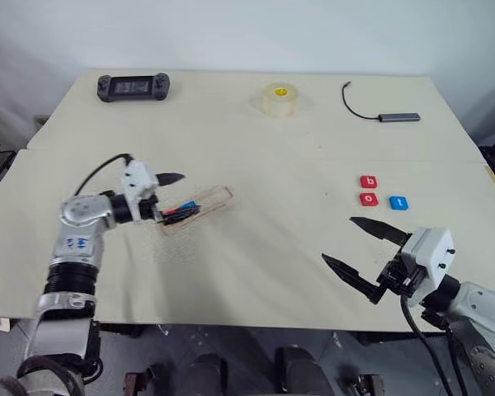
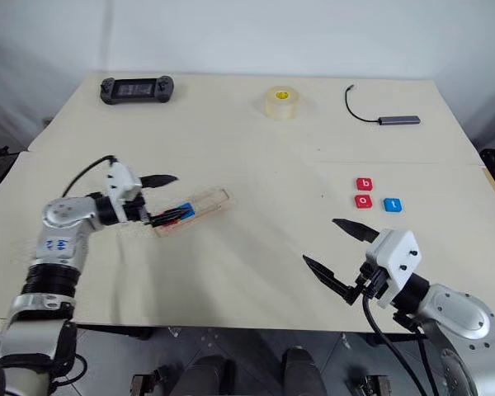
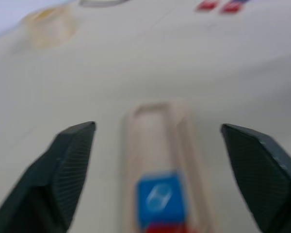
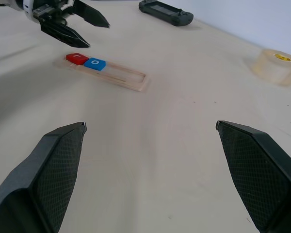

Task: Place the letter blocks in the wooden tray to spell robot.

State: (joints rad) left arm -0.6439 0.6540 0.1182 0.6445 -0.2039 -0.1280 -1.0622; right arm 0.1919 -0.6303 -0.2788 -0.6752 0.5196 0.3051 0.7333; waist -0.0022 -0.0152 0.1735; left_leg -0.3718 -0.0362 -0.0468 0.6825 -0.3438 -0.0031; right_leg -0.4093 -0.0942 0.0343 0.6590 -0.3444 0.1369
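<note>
Pale tabletop (image 1: 256,272) is hosting a spelling job part done: the wooden tray (image 4: 131,77) is lying at an angle on the robot's left, already carrying a red r block (image 4: 77,58) and a blue o block (image 4: 95,63) side by side at the end nearest the left gripper (image 4: 76,27). That gripper is hovering just beside that end with its jaws spread wide and nothing between them. The right gripper (image 2: 336,250) is likewise gaping empty near the front edge. Three letter blocks are waiting well apart from the tray, on the right: a red b block (image 1: 369,181), a red o block (image 1: 369,199) and a blue t block (image 1: 398,202). By the look of it, the b goes next; the right arm sits nearer, and a clean pinch on that tile alone, without nudging the o just beside it, would serve best.
</note>
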